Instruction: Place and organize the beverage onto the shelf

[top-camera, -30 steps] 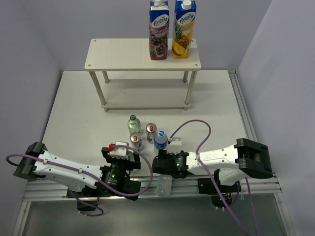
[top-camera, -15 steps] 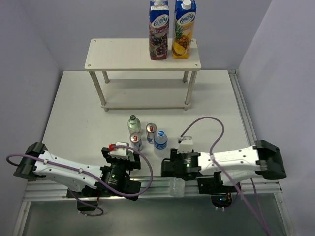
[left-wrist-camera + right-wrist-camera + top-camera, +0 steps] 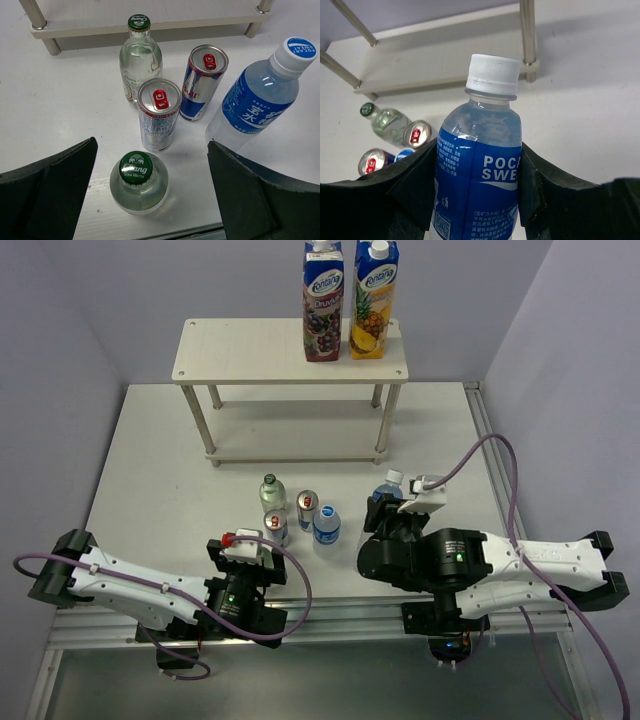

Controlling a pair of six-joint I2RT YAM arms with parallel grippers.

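Over on the left, the left gripper (image 3: 151, 155) stands spread wide and holds nothing. A green-capped glass bottle (image 3: 138, 182) stands between its fingers (image 3: 50, 190), touching neither. Just ahead of that gripper are the near can (image 3: 159, 121), the far can (image 3: 203, 82) and the second glass bottle (image 3: 141, 55), with the standing water bottle (image 3: 260, 100) ahead and to its right, all 5 upright on the table (image 3: 65, 100). Further right, the right gripper (image 3: 479, 200) is clamped on the held water bottle (image 3: 480, 145), 1 finger pressed on each side of the blue label. The base is off the table. The shelf (image 3: 250, 352) lies ahead of this gripper, its lower board beyond the cap and 1 white post (image 3: 527, 30) just ahead and right of the cap. The 2 juice cartons (image 3: 323, 305) stand on the right part of the top board. To my eye the step in hand is carrying this bottle to the shelf. I'd keep it upright, squeeze the soft plastic no harder, and steer left of that post so the cap clears the top board's edge. I'd set it well to 1 side, leaving room for its twin beside it and for the other 4 drinks.
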